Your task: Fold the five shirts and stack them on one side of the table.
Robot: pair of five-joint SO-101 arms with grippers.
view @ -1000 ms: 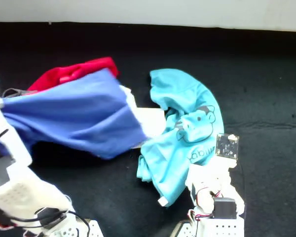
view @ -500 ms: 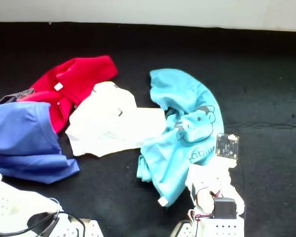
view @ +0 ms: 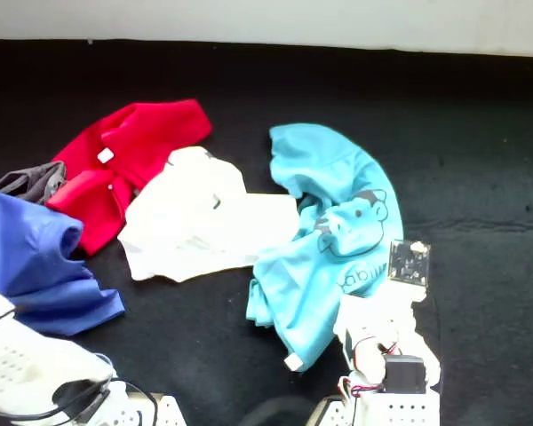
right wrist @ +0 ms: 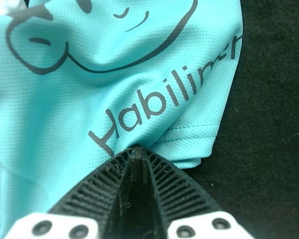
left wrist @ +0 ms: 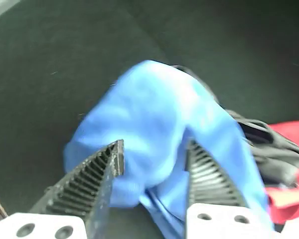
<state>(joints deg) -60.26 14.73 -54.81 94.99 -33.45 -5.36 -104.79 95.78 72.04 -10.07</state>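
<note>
The blue shirt (view: 37, 266) is lying crumpled at the table's (view: 480, 133) eight o'clock edge. It is being hovered over, not clamped, by the left gripper (left wrist: 154, 149), whose jaws are being held apart. The teal shirt (view: 329, 222) is lying unfolded at four o'clock, its hem being met by the right gripper (right wrist: 137, 152), jaws pressed together. The red shirt (view: 129, 155) at ten o'clock, the white shirt (view: 195, 222) near the centre and the grey shirt (view: 31, 182) at nine o'clock are also lying unfolded.

Trouble is being risked. Several layers of blue cloth could be caught in one closing, so a bunched lump would be lifted rather than an edge. The touching red and grey shirts could also be dragged along.

Whether teal fabric is being pinched cannot be told. The grey shirt is being largely hidden by its neighbours, and the blue shirt's near edge is being covered by the left arm (view: 27, 373).
</note>
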